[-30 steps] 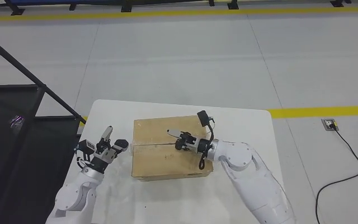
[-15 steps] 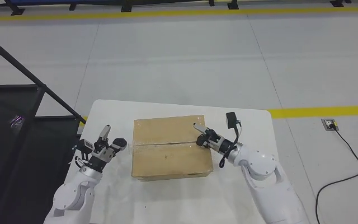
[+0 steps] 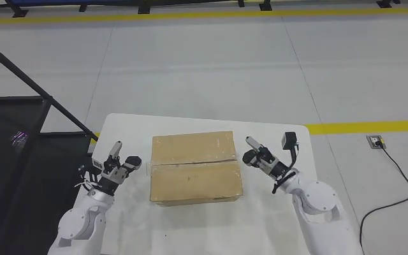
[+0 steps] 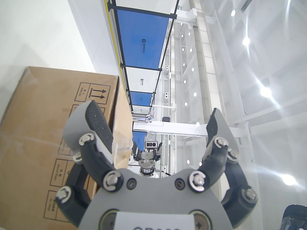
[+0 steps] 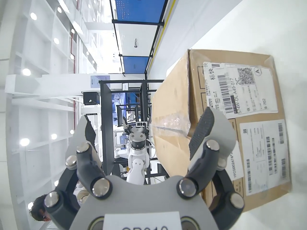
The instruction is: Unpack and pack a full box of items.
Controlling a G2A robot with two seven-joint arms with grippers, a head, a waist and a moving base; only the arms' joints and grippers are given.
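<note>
Still-sealed cardboard box [image 3: 195,167], contents hidden.

It was a big industrial hall (factory-like): a grey floor [image 3: 191,64] with yellow lines [image 3: 357,127], blue partition panels [image 4: 144,41] on black frames, and a high white ceiling [image 4: 275,13] dotted with spotlights [image 4: 245,41].

White table [image 3: 131,131] lower centre of frame. Yellow floor stripe [image 3: 191,14] along top edge, second stripe [image 3: 357,127] right of table. Black frame [image 3: 38,95] with dark netting [image 3: 25,166] at left. Floor socket [image 3: 375,141] and black cable [image 3: 361,236] lower right.
</note>
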